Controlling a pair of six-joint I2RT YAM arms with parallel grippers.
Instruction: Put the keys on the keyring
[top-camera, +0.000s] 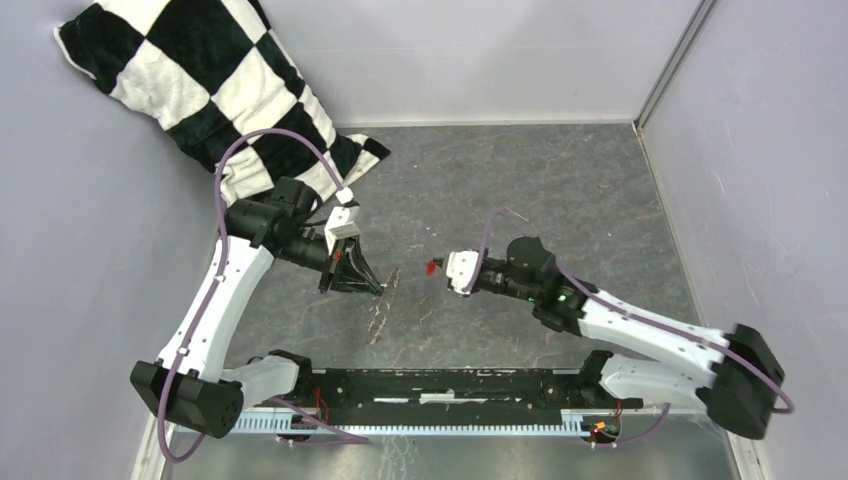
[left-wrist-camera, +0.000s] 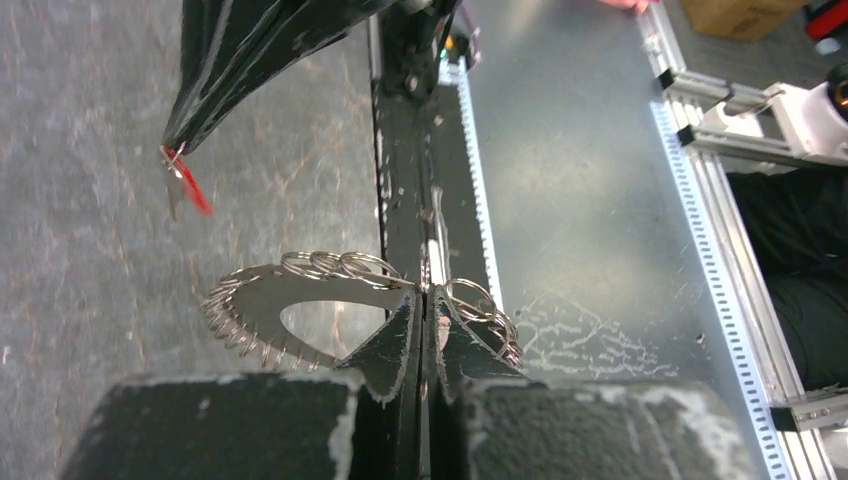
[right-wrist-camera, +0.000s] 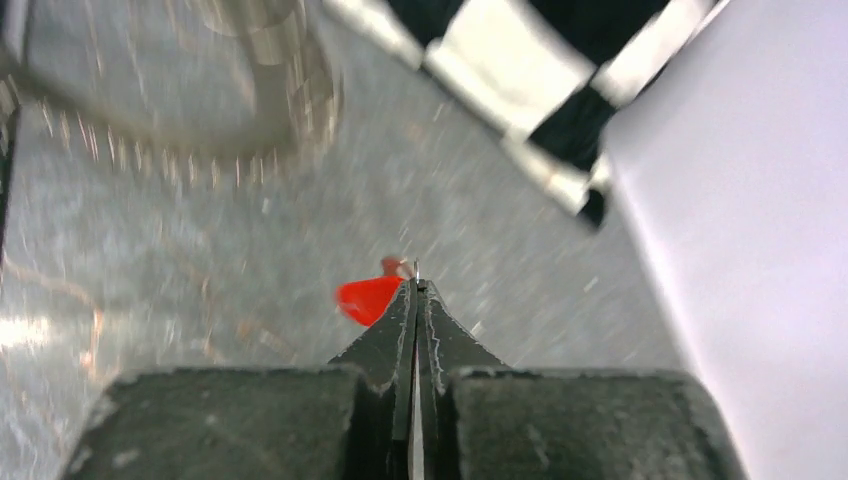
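Two arms face off over the speckled grey tabletop (top-camera: 540, 180), each gripping its half of the job. My left gripper (left-wrist-camera: 425, 295) is clamped tight on the rim of the thin metal keyring fringed with small silver rings (left-wrist-camera: 270, 300). It holds the ring out ahead of its fingertips, so the hollow centre and far edge stay reachable. My right gripper (right-wrist-camera: 415, 290) is pinched fully closed on the tiny key with the bright red plastic tag (right-wrist-camera: 368, 298). It grips at the silvery metal end, and the red tag juts past the fingertips on one side, apparently to keep the threading end exposed.

The key and ring sit near each other but apart, with bare table between them. The black-and-white checkered cloth (top-camera: 190, 80) is bunched in the far left corner, well clear of the right arm, and the pale walls stand well back. I judge the tight spot to be the ring itself: the crowded fringe leaves little bare wire to aim for.
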